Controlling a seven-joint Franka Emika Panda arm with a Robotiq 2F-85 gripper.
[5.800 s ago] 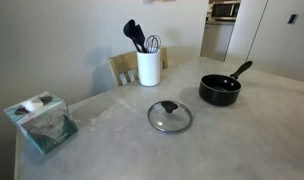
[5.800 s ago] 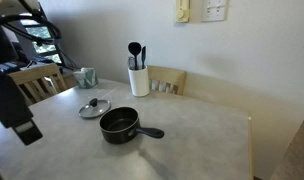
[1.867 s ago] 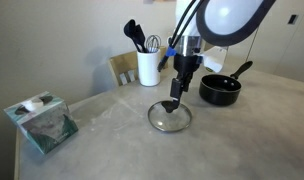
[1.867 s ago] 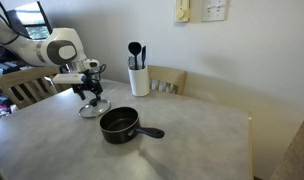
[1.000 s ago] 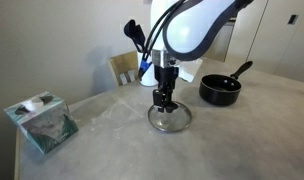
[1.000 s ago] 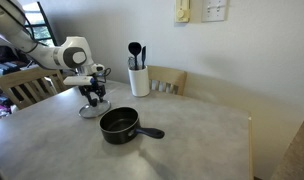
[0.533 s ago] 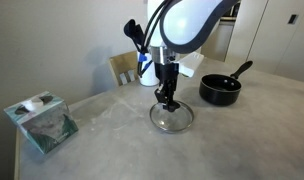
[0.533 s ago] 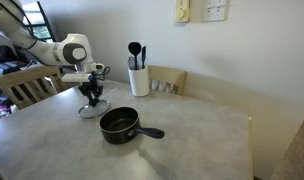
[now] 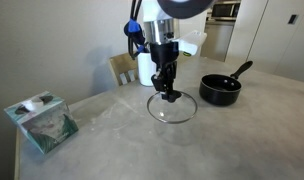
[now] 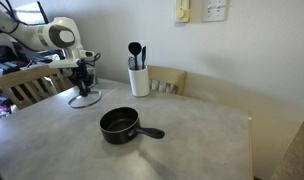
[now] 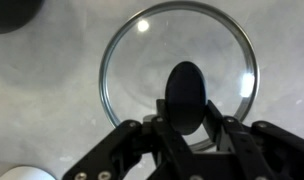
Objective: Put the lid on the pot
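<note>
Well — claw (image 9: 169, 96) tight on lid (image 9: 178, 112) knob, lid level, knob up, pot (image 9: 220, 91) handle away from it.

Your arm (image 9: 162, 42) comes down from above, and its wrist points straight down. Your hand (image 9: 169, 92) hangs under it with the fingers down. In the wrist view, your two fingers (image 11: 220, 128) squeeze tight on the knob (image 11: 185, 88) of the lid (image 11: 142, 70), one on each side. Your elbow (image 10: 60, 33) is bent up high.
</note>
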